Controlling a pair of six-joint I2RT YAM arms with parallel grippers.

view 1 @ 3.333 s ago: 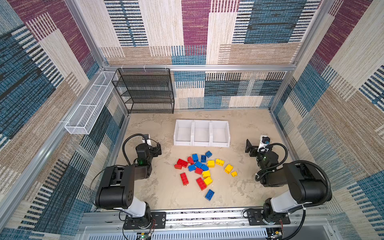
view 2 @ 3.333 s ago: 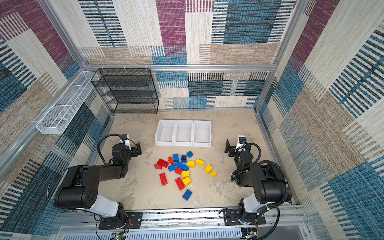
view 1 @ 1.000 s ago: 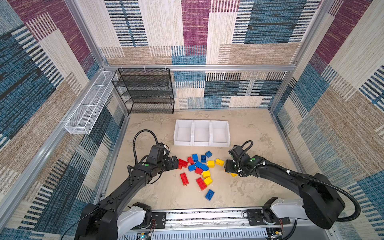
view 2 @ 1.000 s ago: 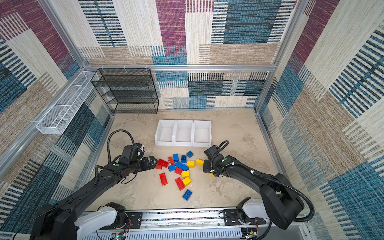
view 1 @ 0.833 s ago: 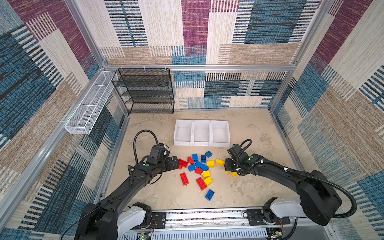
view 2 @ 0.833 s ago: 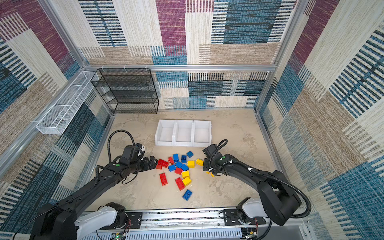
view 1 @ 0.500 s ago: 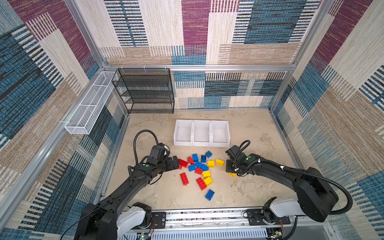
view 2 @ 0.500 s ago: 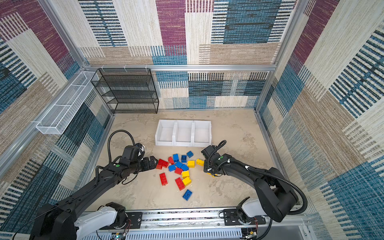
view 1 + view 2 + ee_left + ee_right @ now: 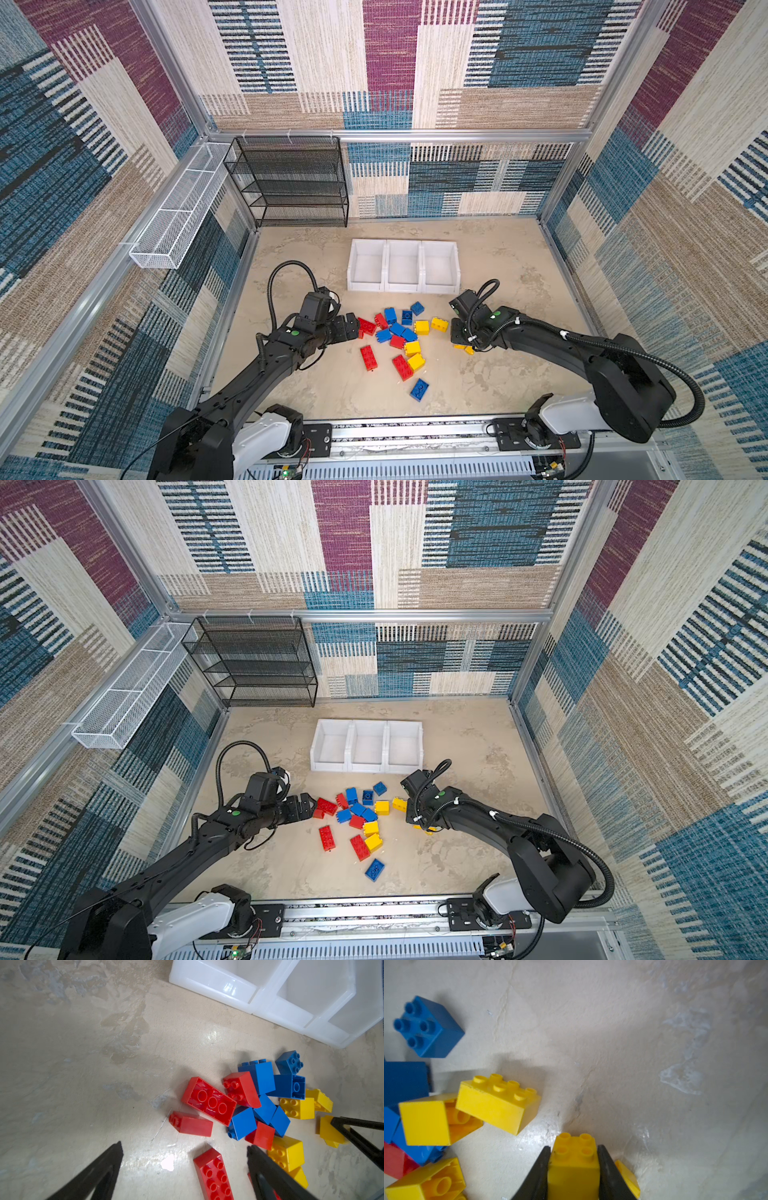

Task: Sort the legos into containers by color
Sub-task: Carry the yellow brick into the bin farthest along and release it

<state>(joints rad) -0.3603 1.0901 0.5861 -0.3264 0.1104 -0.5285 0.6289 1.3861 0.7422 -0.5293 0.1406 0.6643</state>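
A long white wire basket (image 9: 178, 216) ran along the left wall and a black mesh shelf (image 9: 291, 183) stood in the back-left corner of the table (image 9: 311, 386) while two robot arms reached into a heap of legos (image 9: 397, 330). The left end effector (image 9: 354, 328) was low at the heap's left edge, jaws spread wide and gripping nothing. In the left wrist view its tips (image 9: 184, 1148) sat just short of a small red brick (image 9: 193, 1126) lying on its side and an upturned red oblong brick (image 9: 208, 1101). Red, blue and yellow bricks lay loose on the table in front of a row of three white bins (image 9: 402, 288), with the blue ones bunched at the centre. A blue oblong brick (image 9: 419, 389) lay apart, nearest the arm bases. Toward the right, a yellow oblong brick (image 9: 498, 1103) sat studs up, close to a yellow brick on its side (image 9: 425, 1120). At the heap's right edge the right end effector (image 9: 573, 1148) was closed on a square yellow brick (image 9: 574, 1167), its black fingers (image 9: 607, 1169) pressed against two opposite sides with four studs showing. A small yellow piece (image 9: 627, 1176) lay just beside one finger. Both top views largely hid this grip beneath the wrist (image 9: 422, 827), and it could not be told whether the brick had left the table.
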